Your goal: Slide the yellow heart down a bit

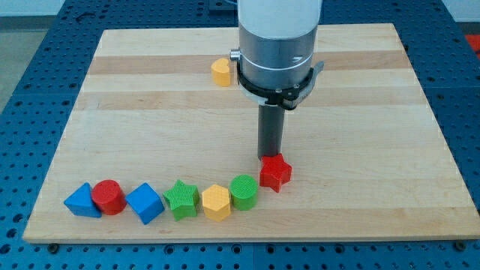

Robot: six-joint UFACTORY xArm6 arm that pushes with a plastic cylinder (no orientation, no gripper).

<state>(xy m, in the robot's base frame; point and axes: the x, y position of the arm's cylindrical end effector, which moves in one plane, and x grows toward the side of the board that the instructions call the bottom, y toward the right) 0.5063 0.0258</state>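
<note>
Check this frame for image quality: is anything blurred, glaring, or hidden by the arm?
Camera view: sharp throughout and evenly lit, with only soft, short shadows under the blocks; no strong glare on the wooden board. The arm's body cuts off the view's top, and my tip sits right at the red star, so contact is hard to judge. The yellow heart is fully visible.

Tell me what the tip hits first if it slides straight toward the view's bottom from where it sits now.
My tip sits right behind the red star, apparently touching it, so it would push that first. Depth is uncertain; nothing lies beyond it.
</note>
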